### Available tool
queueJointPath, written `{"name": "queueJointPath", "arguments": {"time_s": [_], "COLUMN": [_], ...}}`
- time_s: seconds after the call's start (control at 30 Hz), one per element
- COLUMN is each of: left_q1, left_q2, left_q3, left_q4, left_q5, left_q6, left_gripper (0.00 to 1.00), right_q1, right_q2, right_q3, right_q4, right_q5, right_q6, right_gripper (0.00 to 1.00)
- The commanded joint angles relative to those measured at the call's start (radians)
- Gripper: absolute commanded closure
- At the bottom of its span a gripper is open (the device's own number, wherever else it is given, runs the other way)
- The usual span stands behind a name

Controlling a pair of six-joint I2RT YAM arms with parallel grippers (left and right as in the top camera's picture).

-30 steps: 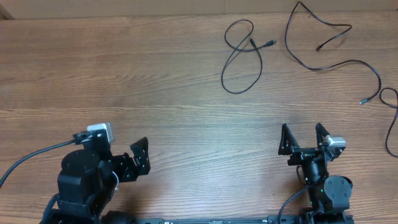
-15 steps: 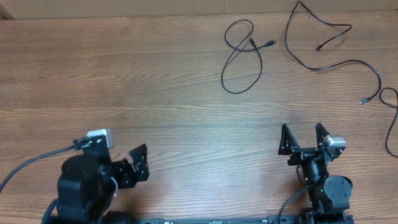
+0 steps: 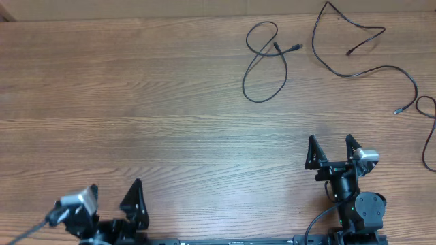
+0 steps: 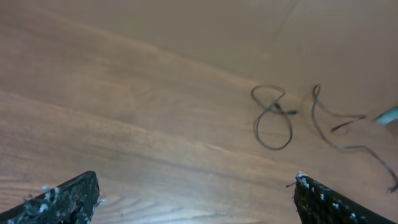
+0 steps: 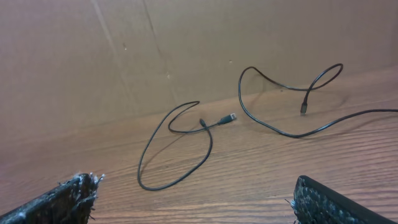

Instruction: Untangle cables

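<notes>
The left hand (image 4: 196, 186) is hovering high over the wooden surface (image 3: 136, 88), its fingers spread wide and gripping nothing. The right hand (image 3: 331, 146) is likewise gaping, released and empty. Three thin black cables are lying apart, none of them touching a hand. The looped cable (image 3: 258, 101) is lying well ahead of the right hand and a little to its left, plug tip poking out past the loop's right side. The long wavy cable (image 3: 351, 74) is stretching out ahead of that hand, just right of the loop. The third cable (image 3: 424, 155) is trailing off to the right hand's right.
</notes>
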Motion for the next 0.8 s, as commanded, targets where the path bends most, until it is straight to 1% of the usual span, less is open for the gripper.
{"name": "queueJointPath", "arguments": {"time_s": [0.0,0.2,0.37,0.5,0.77], "left_q1": [0.01,0.01,0.011,0.011,0.01], "left_q2": [-0.078,-0.164,-0.163,-0.163,-0.163], "left_q3": [-0.006,-0.006,-0.002,-0.002,-0.004], "left_q4": [0.0,-0.002,-0.065,-0.166,-0.176], "left_q5": [0.008,0.008,0.008,0.008,0.013], "left_q6": [0.0,0.0,0.0,-0.001,-0.008], "left_gripper": [0.0,0.01,0.01,0.01,0.01], "right_q1": [-0.003,-0.003,-0.003,-0.003,-0.003], "right_q2": [-0.01,-0.01,-0.01,-0.01,-0.01], "right_q3": [-0.011,-0.011,-0.011,-0.011,-0.011], "right_q4": [0.007,0.007,0.007,0.007,0.007], "right_q5": [-0.004,-0.005,-0.005,-0.005,-0.005], "right_q6": [0.002,0.002,0.002,0.002,0.002], "right_gripper": [0.0,0.0,0.0,0.0,0.0]}}
